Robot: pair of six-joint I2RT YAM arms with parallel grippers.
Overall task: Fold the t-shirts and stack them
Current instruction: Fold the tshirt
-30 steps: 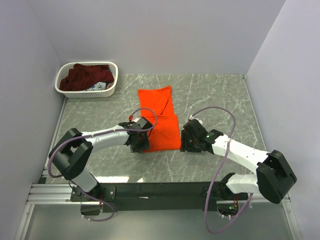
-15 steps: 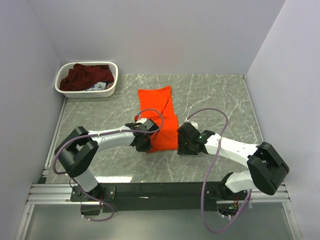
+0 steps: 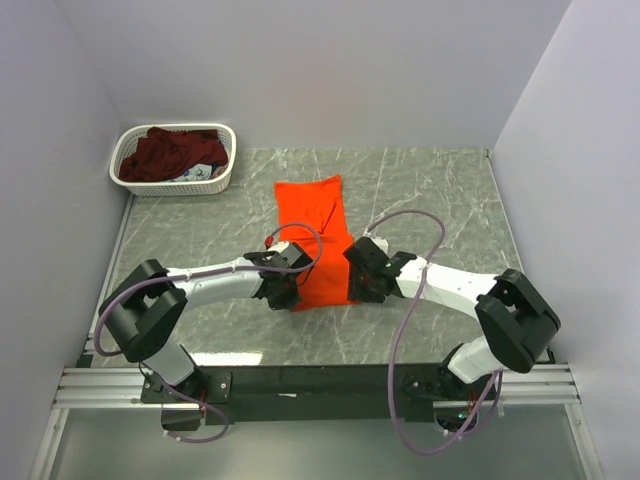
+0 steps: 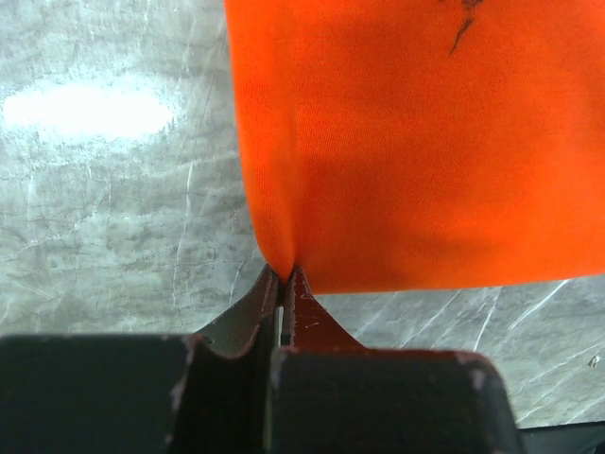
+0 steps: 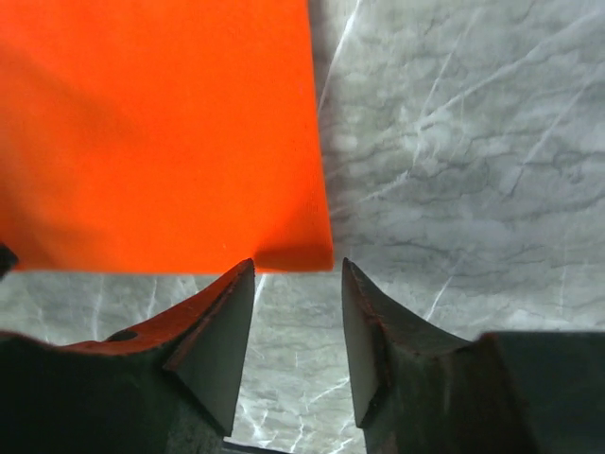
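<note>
Both arms have drawn inward over the last second, closing on the near hem of the orange t-shirt (image 3: 315,232) from either side; its near edge still looks flat and straight.

- Orange t-shirt: lies as a long folded strip on the marble table (image 3: 440,200), mid-table, running away from the arms.
- Maroon t-shirt (image 3: 170,152): heaped in the white basket (image 3: 172,188) at the far-left corner, well apart from the work.
- Left gripper (image 3: 283,290): its wrist view shows the jaws pinched together on the near-left corner, cloth rising out of the tips (image 4: 286,274). Grip sits at the very edge of the fabric.
- Right gripper (image 3: 360,280): jaws apart, clamping nothing. In its wrist view the near-right corner lies just beyond the fingertips (image 5: 298,270), roughly in line with the gap.

Judged step: take both near corners, then carry the hem toward the far end for the next fold.

Risks:
1. Right jaws close short of the hem and catch only marble, so 1 corner lifts alone and the strip skews.
2. Left pinch is shallow; a pull could slip it free.
3. Either gripper may hold only the top layer, and lifting would then open the fold already made.
</note>
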